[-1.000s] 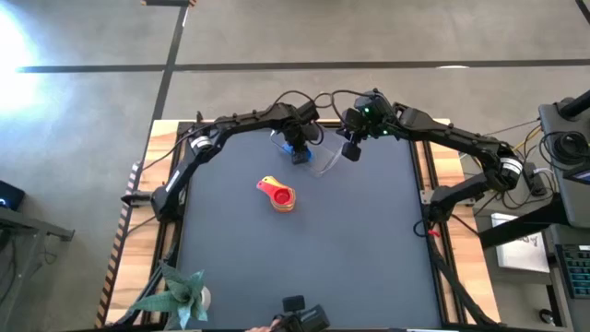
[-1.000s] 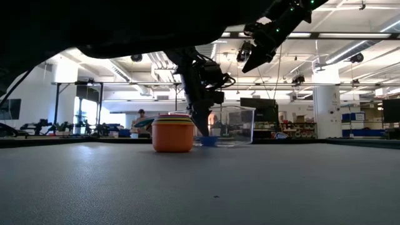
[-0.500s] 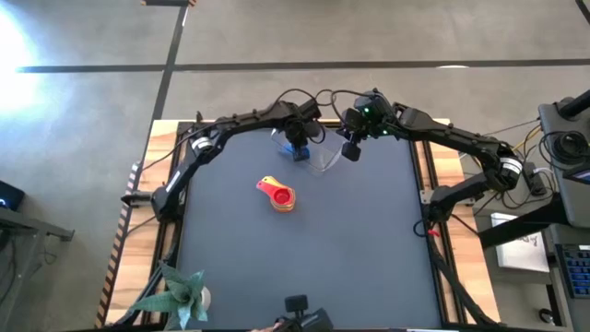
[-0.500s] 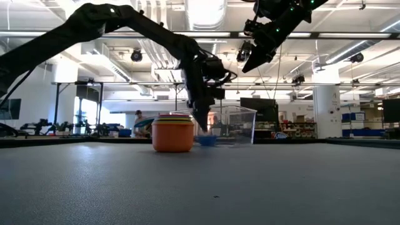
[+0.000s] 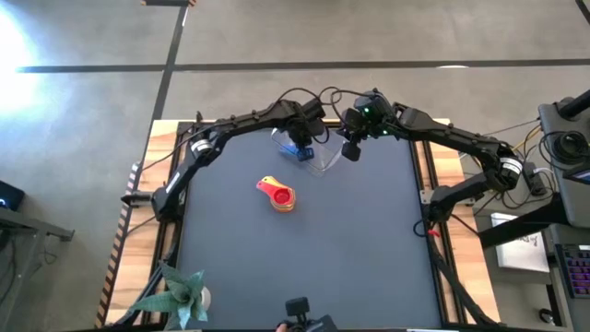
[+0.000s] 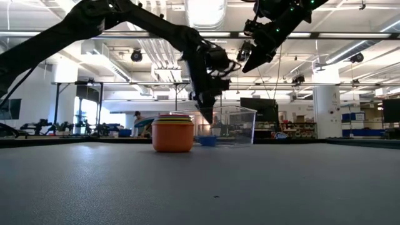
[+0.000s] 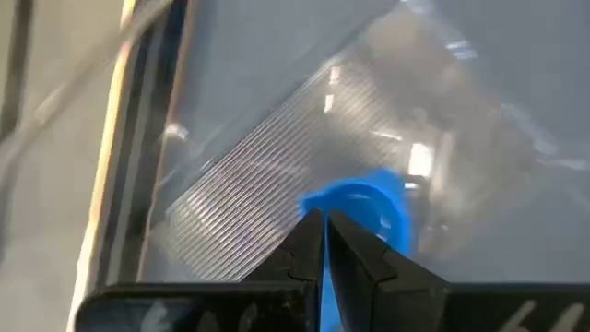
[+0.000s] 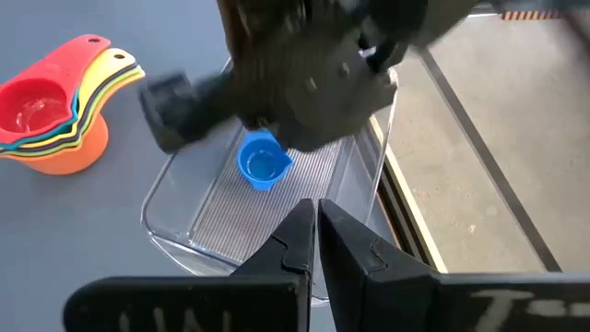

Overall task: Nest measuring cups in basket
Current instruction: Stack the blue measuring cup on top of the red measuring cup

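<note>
Overhead, the clear basket [image 5: 313,155] sits at the counter's [image 5: 304,258] far edge with the blue cup [image 5: 304,153] inside; the left gripper [image 5: 300,140] hangs over it, the right gripper [image 5: 350,150] just beside. The other cups [image 5: 278,195] — red on top — sit nested mid-counter. At counter level, the orange-bottomed stack [image 6: 173,133] stands before the basket [image 6: 232,126]. Each wrist camera shows its own fingers pressed together, holding nothing — the blue cup [image 7: 369,210] [image 8: 262,162] rests on the basket's ribbed floor. No legible writing.

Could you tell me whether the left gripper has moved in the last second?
Yes: the left gripper has risen in the low view, clear of the small blue measuring cup.
</note>
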Robot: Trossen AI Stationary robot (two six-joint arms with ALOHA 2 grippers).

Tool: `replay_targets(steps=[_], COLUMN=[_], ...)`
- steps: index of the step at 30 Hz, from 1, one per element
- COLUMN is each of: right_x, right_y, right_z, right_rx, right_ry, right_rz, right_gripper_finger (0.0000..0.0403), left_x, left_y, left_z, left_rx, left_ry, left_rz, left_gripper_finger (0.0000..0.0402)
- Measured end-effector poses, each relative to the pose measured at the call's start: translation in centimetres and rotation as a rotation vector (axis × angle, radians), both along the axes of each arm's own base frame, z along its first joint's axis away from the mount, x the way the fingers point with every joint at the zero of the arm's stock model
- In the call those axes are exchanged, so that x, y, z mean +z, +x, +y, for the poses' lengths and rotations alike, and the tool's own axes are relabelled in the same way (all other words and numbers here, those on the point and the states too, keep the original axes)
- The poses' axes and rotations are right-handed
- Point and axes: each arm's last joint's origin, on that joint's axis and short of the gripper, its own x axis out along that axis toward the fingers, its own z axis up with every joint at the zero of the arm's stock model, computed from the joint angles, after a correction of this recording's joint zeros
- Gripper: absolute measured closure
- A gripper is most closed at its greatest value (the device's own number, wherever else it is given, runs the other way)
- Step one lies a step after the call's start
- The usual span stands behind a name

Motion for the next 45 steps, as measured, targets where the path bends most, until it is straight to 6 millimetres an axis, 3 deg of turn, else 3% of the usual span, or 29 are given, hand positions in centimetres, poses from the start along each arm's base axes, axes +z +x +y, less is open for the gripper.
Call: replay_targets(steps=[5, 11, 15, 25, 33, 45], right_x=[0.0, 0.0, 0.0, 0.0, 0.0, 0.0], right_y=[0.0, 0.0, 0.0, 0.0, 0.0, 0.0], right_z=[0.0, 0.0, 0.0, 0.0, 0.0, 0.0], right_rx=[0.000, 0.007, 0.008, 0.008, 0.008, 0.012], right_ry=[0.002, -0.004, -0.006, -0.007, -0.007, -0.010], right_rz=[0.002, 0.006, 0.006, 0.003, 0.003, 0.004], right_gripper_finger=[0.0394, 0.0394, 0.0394, 0.0394, 0.0394, 0.0394], left_x=[-2.1, -3.1, -3.5, -0.7, 1.5, -2.7], left_y=[-0.4, -0.4, -0.3, 0.4, 0.7, 1.0], left_z=[0.3, 0.1, -0.1, 0.7, 0.8, 1.0], left_rx=[0.196, 0.226, 0.207, 0.301, 0.339, 0.387], left_ry=[0.079, 0.032, -0.016, 0.019, 0.005, -0.075], left_rz=[0.035, 0.001, -0.013, -0.103, -0.163, -0.057], left_gripper_finger=[0.0401, 0.0396, 0.0369, 0.0282, 0.0248, 0.0217])
